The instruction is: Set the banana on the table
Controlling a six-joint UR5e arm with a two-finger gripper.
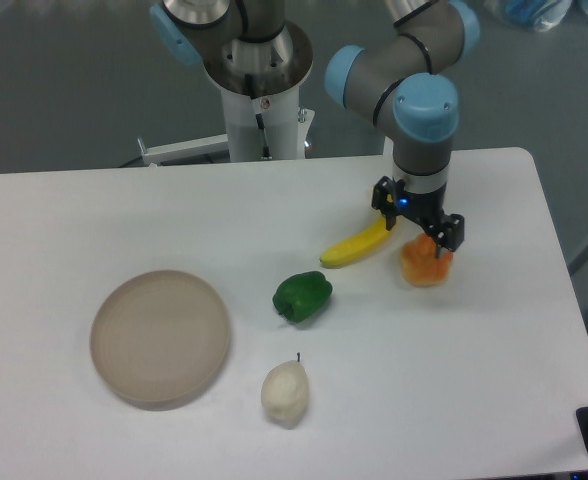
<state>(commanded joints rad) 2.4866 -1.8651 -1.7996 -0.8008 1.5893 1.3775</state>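
Observation:
The yellow banana (356, 247) lies flat on the white table (274, 210), its upper end pointing toward the arm. My gripper (421, 230) hangs just right of that end, over the orange fruit (424, 265). Its fingers are spread and hold nothing, so it is open. The banana's tip sits close to the left finger, and I cannot tell whether they touch.
A green pepper (302, 297) sits left of and below the banana. A pale pear (285, 391) lies nearer the front edge. A round beige plate (160, 338) rests at the left. The robot's base column (262, 95) stands at the table's back edge.

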